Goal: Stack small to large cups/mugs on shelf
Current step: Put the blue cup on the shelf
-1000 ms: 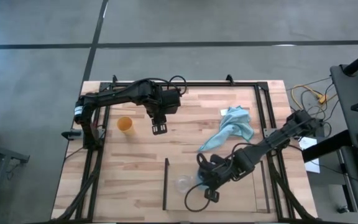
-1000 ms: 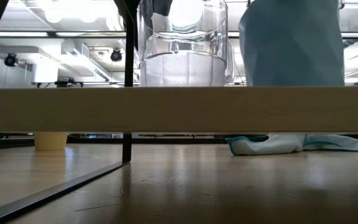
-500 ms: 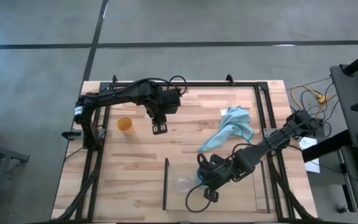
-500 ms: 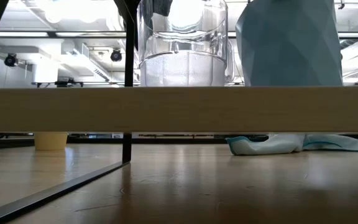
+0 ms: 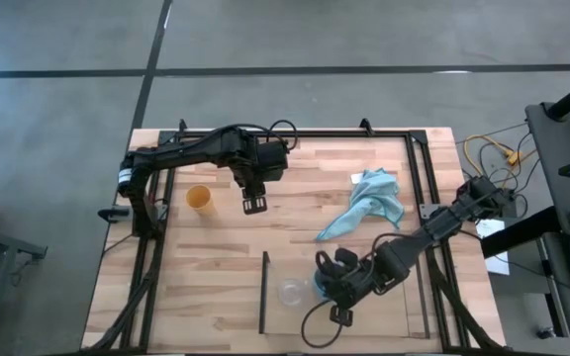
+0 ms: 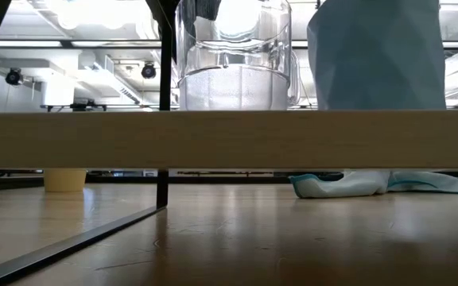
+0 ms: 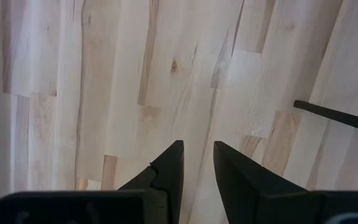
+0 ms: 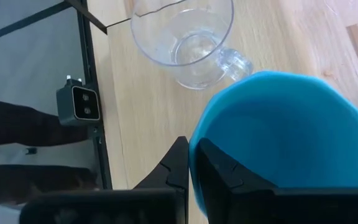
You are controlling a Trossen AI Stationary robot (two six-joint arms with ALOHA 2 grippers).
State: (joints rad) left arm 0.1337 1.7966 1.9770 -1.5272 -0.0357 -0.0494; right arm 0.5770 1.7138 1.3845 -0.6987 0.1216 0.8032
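Note:
A clear cup (image 5: 291, 291) stands upright on the shelf's wooden board (image 6: 229, 139), between the shelf's dark rods (image 5: 264, 292). It also shows in the low view (image 6: 233, 56) and the right wrist view (image 8: 185, 37). My right gripper (image 5: 327, 284) is shut on the light blue mug (image 6: 376, 56), right beside the clear cup. The yellow-orange cup (image 5: 199, 198) stands on the table at the far left. My left gripper (image 5: 253, 205) hovers to its right, open and empty, fingers close together (image 7: 197, 155). My right gripper pinches the blue mug's rim (image 8: 194, 140), one finger inside the mug (image 8: 229, 177) and one outside (image 8: 174, 168). The fingers come from above, slanting from the table's right. The mug is upright, its base at the shelf board's top; whether it rests there I cannot tell.
A light blue cloth (image 5: 369, 203) lies crumpled on the table at the far right and also shows in the low view (image 6: 372, 184). The large black frame (image 5: 424, 188) runs around the tabletop. A shelf upright (image 6: 163, 95) stands just left of the clear cup.
My right gripper has shifted a little toward the table's near edge with the blue mug, which stays upright beside the clear cup.

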